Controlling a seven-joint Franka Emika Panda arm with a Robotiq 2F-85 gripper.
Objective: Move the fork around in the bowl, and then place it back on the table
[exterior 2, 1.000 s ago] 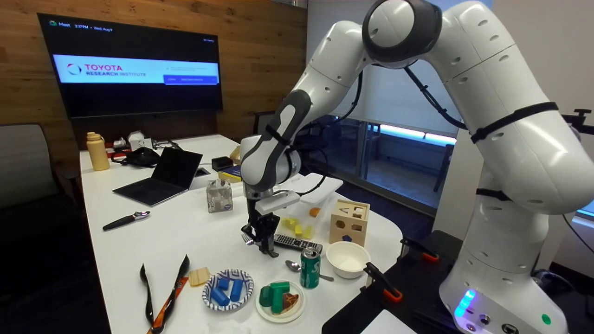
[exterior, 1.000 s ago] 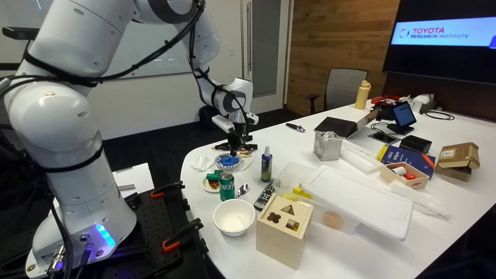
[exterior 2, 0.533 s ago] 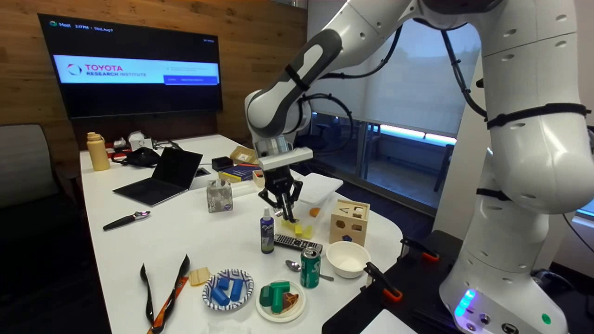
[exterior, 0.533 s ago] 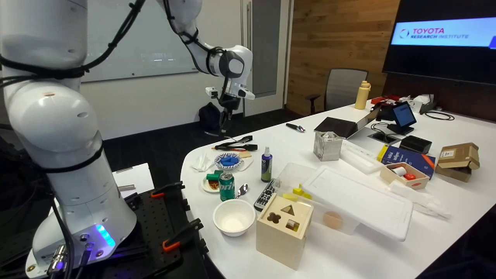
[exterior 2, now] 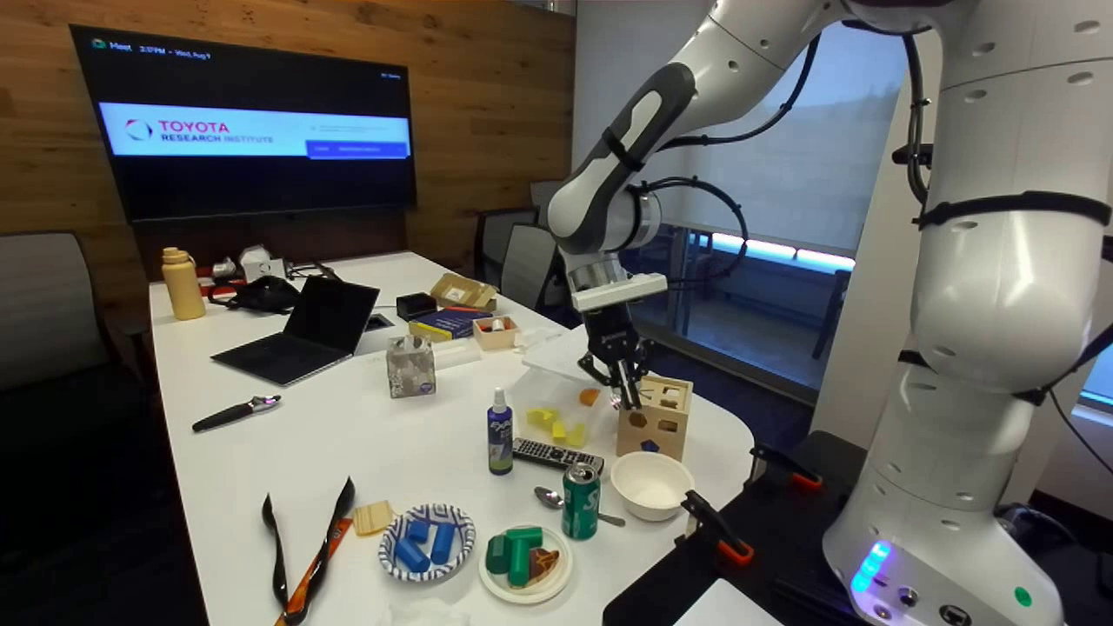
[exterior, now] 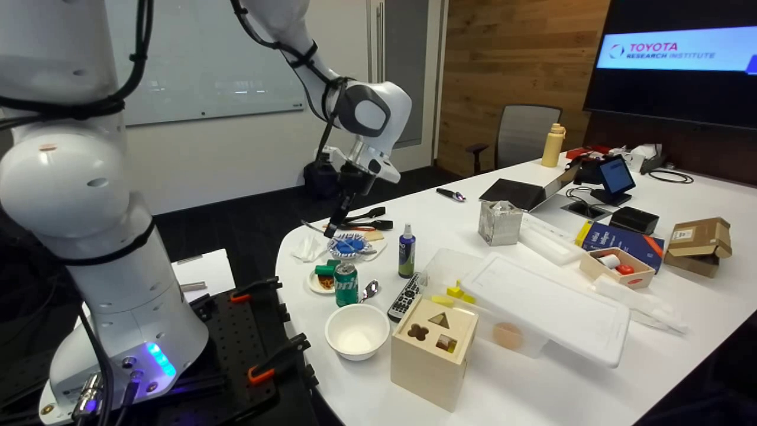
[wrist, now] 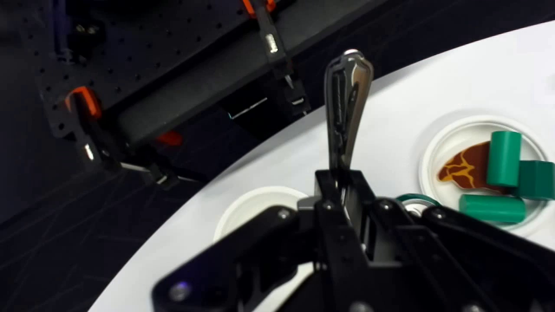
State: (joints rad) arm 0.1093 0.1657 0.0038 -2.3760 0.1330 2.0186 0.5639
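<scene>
The tool [wrist: 340, 180] is pinching one fork [wrist: 347, 104], its two fingers drawn together on the metal; in the wrist view the handle sticks out past the fingertips. Tool and fork hang in the air above the desk [exterior: 532, 390], apart from the bowl [exterior 2: 652, 497]. There is one such plain white bowl, upright on the desk; in the wrist view the tool partly hides it.

Just beside the bowl stands one green soda can [exterior 2: 582, 513]. One spoon [exterior 2: 548, 497] lies by the can, partly hidden by it in an exterior view. One small plate [wrist: 427, 169] near the can carries three green blocks [wrist: 504, 158] and one brown toy steak [wrist: 468, 167]. Next to that plate, one patterned dish [exterior 2: 466, 541] holds three blue blocks [exterior 2: 442, 543].

One wooden box [exterior: 423, 364] stands close to the bowl, with one remote [exterior 2: 556, 455] and one spray bottle [exterior 2: 500, 442] nearby. The yellow blocks [exterior 2: 569, 433] I cannot count for certain. Farther out are one pair of tongs [exterior 2: 276, 556], one tissue box [exterior 2: 410, 369], one laptop [exterior 2: 335, 313] and one yellow bottle [exterior 2: 183, 287].
</scene>
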